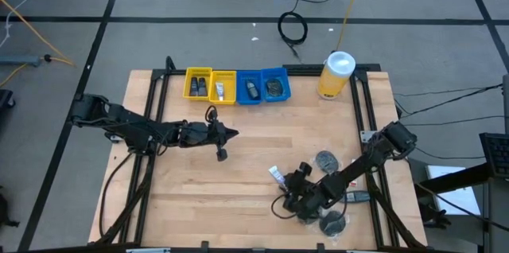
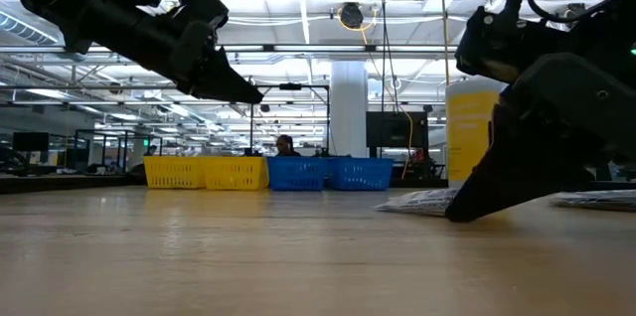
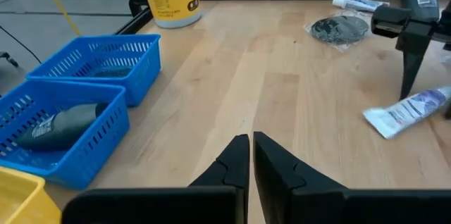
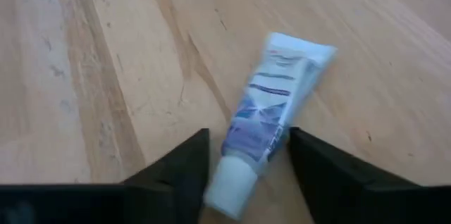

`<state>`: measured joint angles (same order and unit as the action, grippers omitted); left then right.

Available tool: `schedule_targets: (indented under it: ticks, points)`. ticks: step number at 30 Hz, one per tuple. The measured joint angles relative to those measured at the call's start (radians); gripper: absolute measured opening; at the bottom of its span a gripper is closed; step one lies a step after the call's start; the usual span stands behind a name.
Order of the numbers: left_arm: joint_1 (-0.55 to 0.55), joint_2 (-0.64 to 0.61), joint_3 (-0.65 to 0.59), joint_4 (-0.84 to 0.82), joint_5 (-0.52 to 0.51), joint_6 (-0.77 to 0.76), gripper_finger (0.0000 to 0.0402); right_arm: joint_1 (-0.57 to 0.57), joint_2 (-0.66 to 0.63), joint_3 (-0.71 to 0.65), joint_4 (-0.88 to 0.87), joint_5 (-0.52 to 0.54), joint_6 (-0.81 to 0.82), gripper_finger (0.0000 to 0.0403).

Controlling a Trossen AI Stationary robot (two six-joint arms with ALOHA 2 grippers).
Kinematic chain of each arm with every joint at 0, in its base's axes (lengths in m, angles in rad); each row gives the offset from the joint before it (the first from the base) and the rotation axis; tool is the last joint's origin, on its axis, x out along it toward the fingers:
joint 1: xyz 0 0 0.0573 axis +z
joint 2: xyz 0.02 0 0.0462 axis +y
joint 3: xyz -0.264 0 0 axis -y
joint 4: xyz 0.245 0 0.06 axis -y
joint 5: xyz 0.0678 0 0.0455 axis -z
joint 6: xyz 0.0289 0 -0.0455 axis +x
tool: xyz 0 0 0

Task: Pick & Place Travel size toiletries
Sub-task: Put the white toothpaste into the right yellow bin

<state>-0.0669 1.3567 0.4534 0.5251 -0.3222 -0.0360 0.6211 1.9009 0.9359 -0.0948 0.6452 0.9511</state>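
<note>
Four bins stand in a row along the table's [image 1: 238, 165] 12 o'clock edge: two yellow bins [image 1: 210, 84] and two blue bins [image 1: 262, 87], sides touching. In the high view each blue bin holds one small dark or grey item, the left yellow bin two dark items and the right yellow bin one white item; I cannot identify the yellow bins' contents. My left wrist view shows a dark tube [image 3: 60, 125] lying in the nearer blue bin and a dark packet in the farther one. One yellow canister [image 1: 336, 75] with a white lid stands at the row's 3 o'clock end.

My left gripper [image 1: 235, 134] hangs above the table centre, at 6 o'clock from the bins. Its fingers [image 3: 236, 157] are clenched on nothing.

My right gripper [image 1: 288, 180] is down at the table's 5 o'clock area. Its fingers [image 4: 176, 164] straddle one white tube [image 4: 264, 122] lying flat on the wood, cap end between them; a gap shows on each side, so the tube is not clamped.

Loose toiletries near that arm: two dark round packets [image 1: 327, 160] counted, one either side of the arm; others I cannot make out.
</note>
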Motion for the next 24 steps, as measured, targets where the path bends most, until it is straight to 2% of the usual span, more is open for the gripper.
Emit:
schedule_targets:
  ticks: [3,6,8,11,14,17,21,24]
  points:
    - [-0.001,0.0,0.0,0.0,0.008,-0.027,0.0017,-0.018,0.0,-0.023,0.088,-0.005,-0.064,0.013]
    - [-0.002,0.0,0.0,0.019,0.04,-0.065,0.0011,-0.049,0.005,-0.055,0.252,0.005,-0.202,0.0086]
    - [-0.001,0.0,0.0,0.076,0.1,-0.053,0.0013,-0.077,0.013,-0.072,0.388,0.039,-0.329,0.0068]
    - [-0.007,0.0,0.0,0.166,0.188,0.018,0.0032,-0.125,0.011,-0.083,0.626,0.067,-0.56,0.0063]
    - [-0.027,0.0,0.001,0.228,0.234,0.102,0.0071,-0.166,0.008,-0.083,0.87,0.074,-0.776,0.0081]
    - [-0.05,0.0,0.001,0.279,0.223,0.12,0.0124,-0.199,0.009,-0.084,1.087,0.078,-0.984,0.01]
    - [-0.065,0.0,0.001,0.342,0.165,0.077,0.0201,-0.24,0.007,-0.084,1.339,0.086,-1.23,0.01]
    - [-0.068,0.0,0.004,0.394,0.155,0.015,0.025,-0.276,0.007,-0.084,1.449,0.088,-1.372,0.0089]
